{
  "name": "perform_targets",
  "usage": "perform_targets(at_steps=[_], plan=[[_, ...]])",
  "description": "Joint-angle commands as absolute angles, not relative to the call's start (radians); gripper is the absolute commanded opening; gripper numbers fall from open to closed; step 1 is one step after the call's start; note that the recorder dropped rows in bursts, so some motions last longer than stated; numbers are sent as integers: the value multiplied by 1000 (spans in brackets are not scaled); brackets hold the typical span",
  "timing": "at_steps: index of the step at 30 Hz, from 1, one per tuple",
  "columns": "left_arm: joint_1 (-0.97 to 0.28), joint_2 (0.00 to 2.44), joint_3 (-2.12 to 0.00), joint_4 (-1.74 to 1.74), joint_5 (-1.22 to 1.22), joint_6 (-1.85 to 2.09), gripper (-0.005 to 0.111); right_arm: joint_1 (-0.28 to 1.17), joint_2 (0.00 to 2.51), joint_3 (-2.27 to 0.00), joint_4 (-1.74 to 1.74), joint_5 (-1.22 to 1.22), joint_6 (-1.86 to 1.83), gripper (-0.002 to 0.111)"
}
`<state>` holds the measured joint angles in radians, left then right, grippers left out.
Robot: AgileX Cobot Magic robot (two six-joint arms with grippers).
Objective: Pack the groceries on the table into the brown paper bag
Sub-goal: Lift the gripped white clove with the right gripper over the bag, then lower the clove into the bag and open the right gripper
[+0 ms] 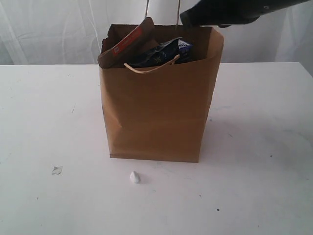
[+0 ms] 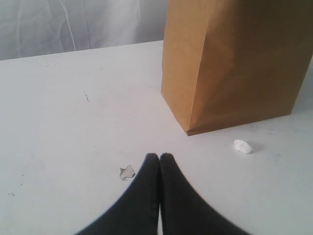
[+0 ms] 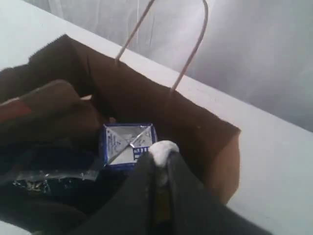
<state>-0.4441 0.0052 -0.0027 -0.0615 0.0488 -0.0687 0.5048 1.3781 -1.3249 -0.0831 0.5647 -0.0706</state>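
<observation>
Exterior view: white table (image 1: 49, 122) bears brown paper bag (image 1: 156, 112); pale curtain (image 1: 49, 29) behind.

Backdrop: we see a white draped fabric curtain (image 1: 54, 29) hanging in soft vertical folds.
Furniture: we see a large flat white tabletop (image 1: 44, 112), its far edge meeting the curtain.
Surface: we note small dark specks (image 1: 218, 210) and faint scuffs.
Light: we find it even and diffuse, with a soft grey shadow (image 1: 244, 137) on the tabletop's right.

bright washed-out light, faint shadow beside the brown paper bag (image 1: 156, 112), soft focus
</observation>
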Motion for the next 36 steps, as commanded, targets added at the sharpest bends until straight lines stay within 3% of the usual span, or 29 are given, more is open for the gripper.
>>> perform_targets(at_steps=[1,7,9,12,15,24,36], plan=[[-441,0,0,-72,46,-69,0,478,1442,-1352,-98,584,-54,0],[-441,0,0,-72,46,-69,0,428,1485,-1366,-104,580,-16,1],[-441,0,0,-72,46,-69,0,428,1491,-1366,-104,578,-18,11],[-441,0,0,-72,46,-69,0,428,1497,-1366,-104,548,-20,35],[-441,0,0,-72,46,-69,0,428,1497,-1366,-104,529,-22,44],[-441,0,0,-72,46,-69,0,458,1344,-1331,-107,628,-99,46],[-441,0,0,-72,46,-69,0,647,1068,-1155,-105,1107,-291,46]])
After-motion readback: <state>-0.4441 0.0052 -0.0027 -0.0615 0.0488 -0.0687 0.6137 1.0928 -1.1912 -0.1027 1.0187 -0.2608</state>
